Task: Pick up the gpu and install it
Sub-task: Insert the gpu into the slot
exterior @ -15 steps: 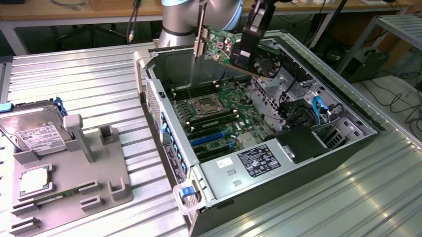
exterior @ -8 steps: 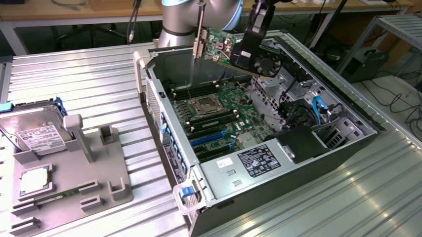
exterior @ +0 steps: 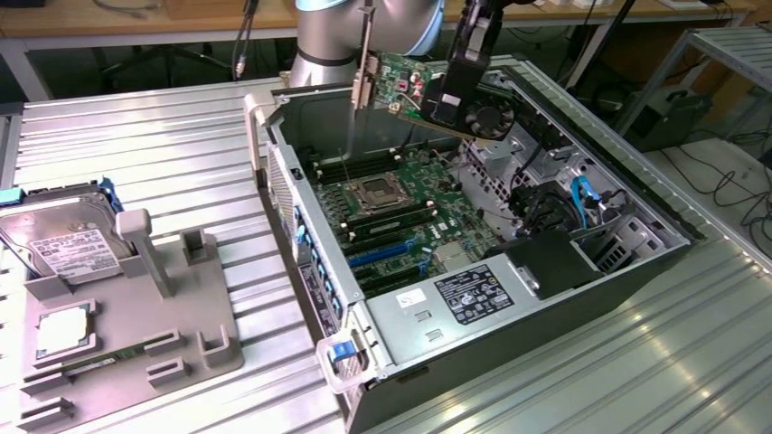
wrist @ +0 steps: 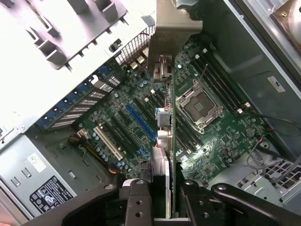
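While the gpu [exterior: 408, 94] hangs above the motherboard [exterior: 399, 203] of the open case [exterior: 280, 172], clamped between the fingers [wrist: 137, 203], we judge a slight tilt could drop its edge beside the blue slot [wrist: 139, 123], scraping components.

I see matt black fingers [wrist: 136, 207] on the gripper [wrist: 162, 207]; between them the gpu [exterior: 410, 95] is a faintly glossy green circuit board with a bare silver metal bracket [exterior: 363, 68]. Below the gripper, the motherboard [exterior: 404, 203] looks the same shiny green, inside a computer case [exterior: 404, 312] of dull grey sheet metal. Further out, the table [exterior: 157, 145] is ribbed brushed metal and the holder [exterior: 133, 298] is matt grey plastic.
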Motion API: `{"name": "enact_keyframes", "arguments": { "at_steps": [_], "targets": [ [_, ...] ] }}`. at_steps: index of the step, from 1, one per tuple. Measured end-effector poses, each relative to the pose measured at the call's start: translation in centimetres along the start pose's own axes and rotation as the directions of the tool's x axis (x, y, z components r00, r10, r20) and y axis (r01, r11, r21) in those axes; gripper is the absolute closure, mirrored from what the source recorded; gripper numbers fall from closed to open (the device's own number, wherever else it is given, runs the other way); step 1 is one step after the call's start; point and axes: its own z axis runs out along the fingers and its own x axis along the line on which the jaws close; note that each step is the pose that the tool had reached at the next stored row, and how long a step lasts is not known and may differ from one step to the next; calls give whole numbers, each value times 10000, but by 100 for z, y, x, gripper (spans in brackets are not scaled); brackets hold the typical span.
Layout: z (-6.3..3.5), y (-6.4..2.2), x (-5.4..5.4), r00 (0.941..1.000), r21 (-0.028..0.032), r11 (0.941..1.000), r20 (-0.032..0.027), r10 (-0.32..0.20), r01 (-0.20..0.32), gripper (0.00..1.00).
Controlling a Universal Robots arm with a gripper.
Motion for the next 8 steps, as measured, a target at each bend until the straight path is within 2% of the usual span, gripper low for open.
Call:
{"name": "enact_keyframes", "arguments": {
  "at_steps": [8],
  "targets": [
    [0, 1, 1, 9960, 2, 9961, -39, -887, 887, 72]
  ]
}}
